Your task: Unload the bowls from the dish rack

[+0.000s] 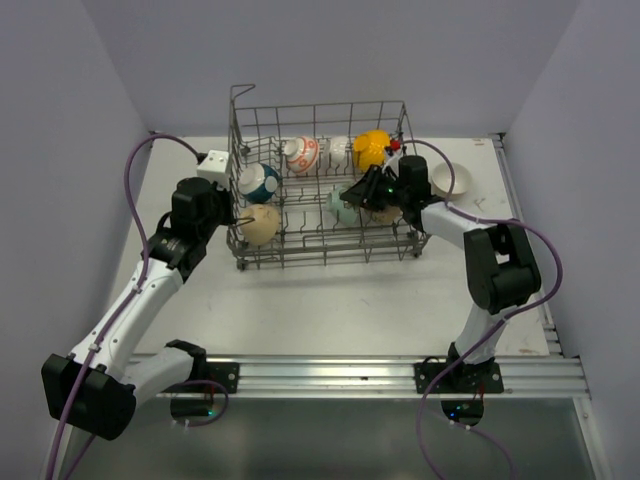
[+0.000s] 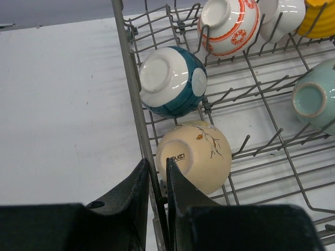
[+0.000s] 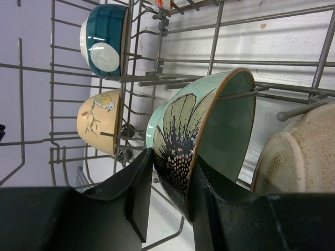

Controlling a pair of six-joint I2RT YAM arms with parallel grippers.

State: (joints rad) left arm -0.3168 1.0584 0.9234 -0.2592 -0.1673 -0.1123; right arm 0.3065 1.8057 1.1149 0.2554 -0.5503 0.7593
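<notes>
- Black fingers of the right gripper [image 3: 172, 175] are closing on the wall of the pale green bowl [image 3: 209, 136], one finger outside and one inside.
- That bowl, bearing a dark flower pattern, is standing on edge among the tines of the dish rack [image 1: 320, 255].
- Beside it, a speckled beige bowl [image 3: 298, 157] is running off the right edge of the wrist view.
- Fingers of the left gripper [image 2: 157, 170] are standing nearly together astride the rack's left side wire; whether they are pressing it cannot be told.
- Just inside that wire, the cream bowl [image 2: 196, 157] is lying foot outward, with the teal-and-white bowl [image 2: 172, 81] resting behind it.
- Along the far side, the orange-patterned bowl [image 2: 230, 26], a white bowl [image 2: 282, 18] and the yellow bowl [image 2: 319, 15] are leaning on tines, with the yellow one cropped.
- Outside the rack, a pale bowl [image 1: 452, 180] is sitting on the bench [image 1: 330, 300], partly hidden by the right arm.
- White bench surface is showing between the rack and the arm bases.
</notes>
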